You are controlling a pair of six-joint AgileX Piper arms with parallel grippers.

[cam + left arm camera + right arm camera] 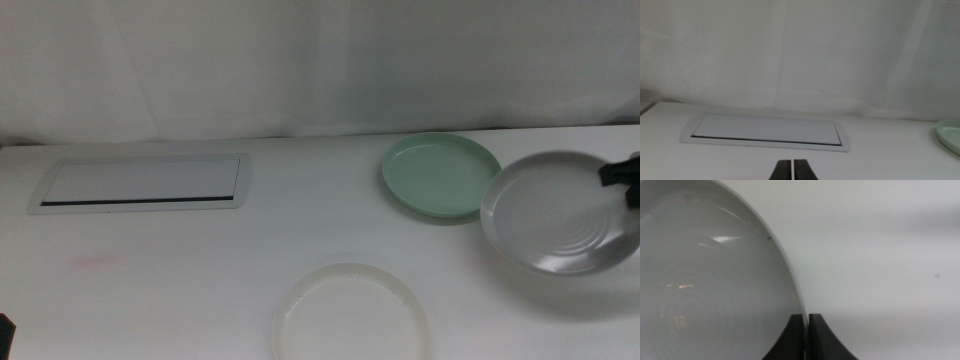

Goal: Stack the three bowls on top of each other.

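Here, right gripper reaching in from the right edge, jaws pinched on the rim of the grey bowl, held tilted off the table. Mint bowl just left of it, far side; white bowl near centre, both empty. Left gripper with jaws closed on nothing, facing the white panel.

No legible text, label, brand, number or sign appears in any view. The shallow round grey plastic bowl carries only faint concentric rings. The shallow round pale mint green plastic bowl and the shallow round white plastic bowl are unmarked. The flat white rectangular panel with a dark slot bears no lettering. The white table surface shows only a faint pinkish smudge, which is not readable as a character.
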